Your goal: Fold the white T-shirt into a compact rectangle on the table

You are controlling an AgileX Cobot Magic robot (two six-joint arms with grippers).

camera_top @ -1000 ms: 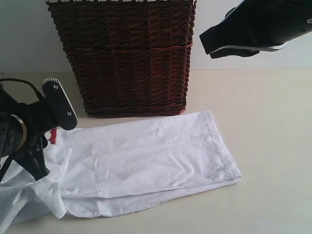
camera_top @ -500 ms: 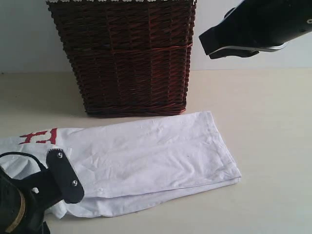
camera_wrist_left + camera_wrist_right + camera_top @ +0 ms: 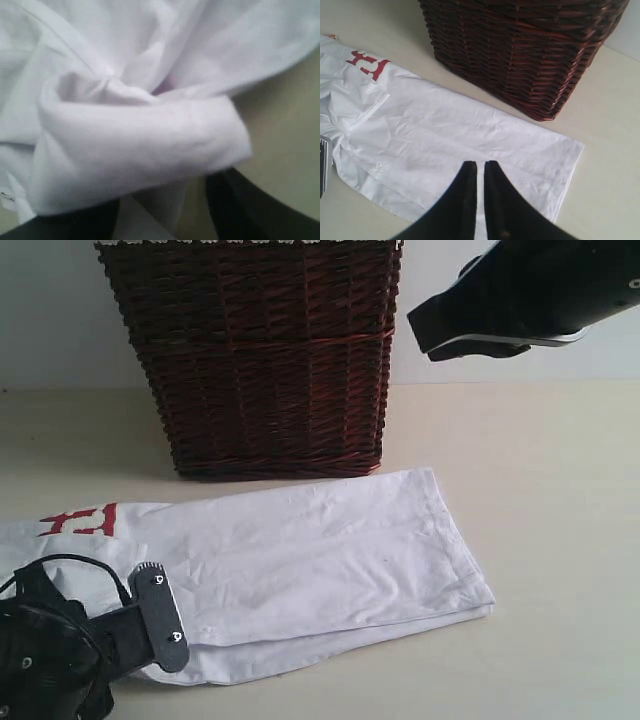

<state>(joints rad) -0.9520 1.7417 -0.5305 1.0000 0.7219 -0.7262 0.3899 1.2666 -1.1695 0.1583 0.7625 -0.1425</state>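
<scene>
Down toward the near left corner of the table (image 3: 540, 460) my left arm has sunk over the last second, and the red lettering (image 3: 80, 521) it mostly hid then now lies uncovered. The white T-shirt (image 3: 320, 550) rests flat on the table just in front of the dark wicker basket (image 3: 260, 350). It is folded into a long band, with layered edges showing along its near side. My left gripper (image 3: 160, 217) sits at the shirt's left end. A thick roll of white fabric lies between its dark fingers (image 3: 240, 205), and I cannot tell whether they pinch it or stand loose around it. My right gripper (image 3: 479, 165) hangs above the shirt, fingers drawn together to a slit, holding nothing.
</scene>
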